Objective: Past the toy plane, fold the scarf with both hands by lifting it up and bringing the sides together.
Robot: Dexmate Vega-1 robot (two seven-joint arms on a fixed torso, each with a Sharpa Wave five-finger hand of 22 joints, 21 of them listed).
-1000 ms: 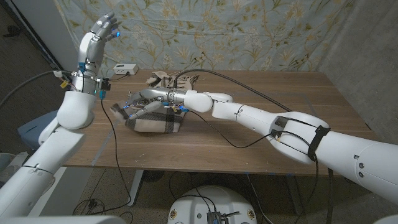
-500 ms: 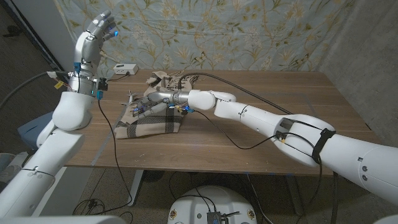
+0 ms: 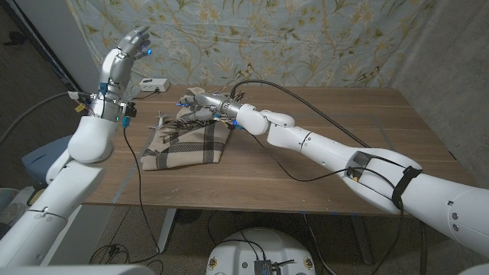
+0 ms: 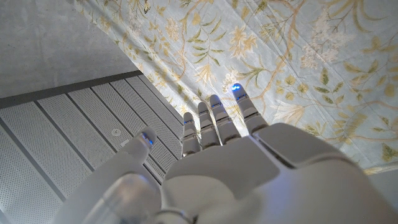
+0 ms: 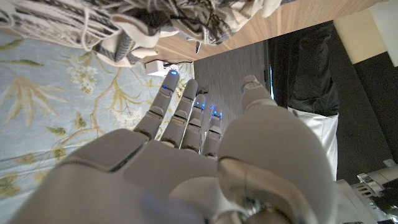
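The beige plaid scarf (image 3: 187, 141) lies folded on the table's left part, with its fringe (image 3: 229, 96) at the far end. My right hand (image 3: 201, 101) hovers over the scarf's far edge, fingers stretched toward the left and holding nothing. In the right wrist view that hand (image 5: 186, 155) has its fingers straight, and the scarf (image 5: 155, 18) is beyond the fingertips. My left hand (image 3: 130, 42) is raised high above the table's left end, fingers apart and empty, and in the left wrist view the left hand (image 4: 217, 168) faces the curtain. A small grey toy (image 3: 160, 120), likely the plane, pokes out at the scarf's far left edge.
A white box (image 3: 153, 84) with a cable sits at the table's far left corner. Black cables run along both arms, and one hangs past the scarf's left edge. A flowered curtain (image 3: 306, 38) hangs behind the wooden table (image 3: 344, 137), whose right half is bare wood.
My right hand has let go of the scarf's near left part and drawn back to its far edge. The lifted fold has dropped and now lies flat. My left hand tilted slightly.
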